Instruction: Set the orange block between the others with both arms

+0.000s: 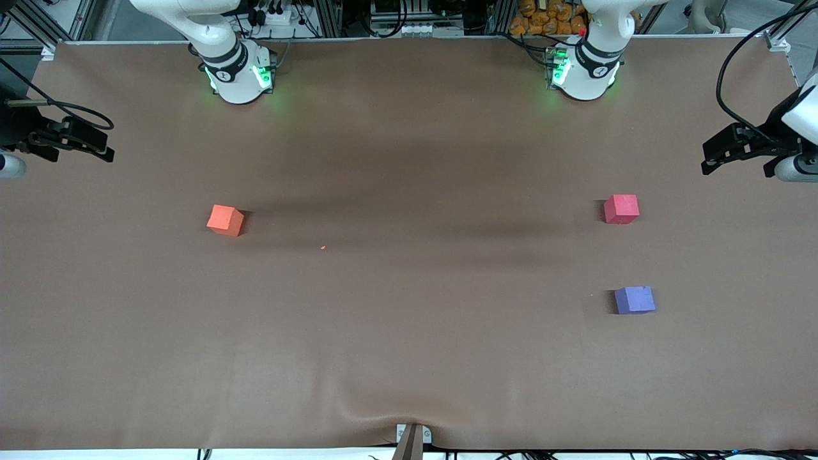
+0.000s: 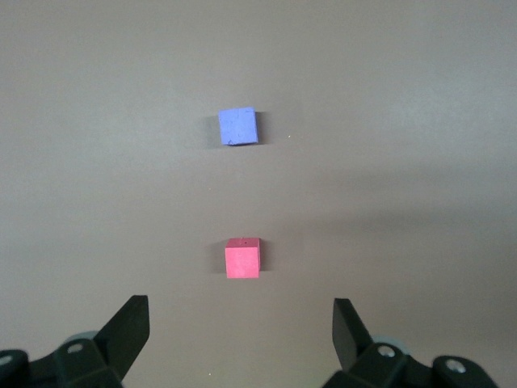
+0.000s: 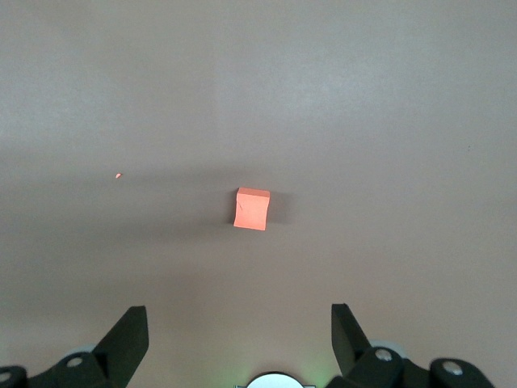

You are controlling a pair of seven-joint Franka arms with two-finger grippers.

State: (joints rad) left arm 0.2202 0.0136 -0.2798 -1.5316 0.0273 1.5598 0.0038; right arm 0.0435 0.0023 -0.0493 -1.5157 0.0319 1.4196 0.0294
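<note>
Only wrist views: both spread fingers [image 2: 133, 323] [image 3: 133, 327] (empty), orange block [image 3: 251, 208] untouched.

A robotics lab is showing here: two white arms [image 1: 223, 57] are standing bolted at a brown-clothed table [image 1: 409, 358], with aluminium framing [image 1: 64, 19] and cable bundles [image 1: 396, 19] crowding the edge by their bases.

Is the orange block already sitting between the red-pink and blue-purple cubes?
No, the orange block lies alone toward the right arm's end, apart from the red-pink cube and blue-purple cube.
</note>
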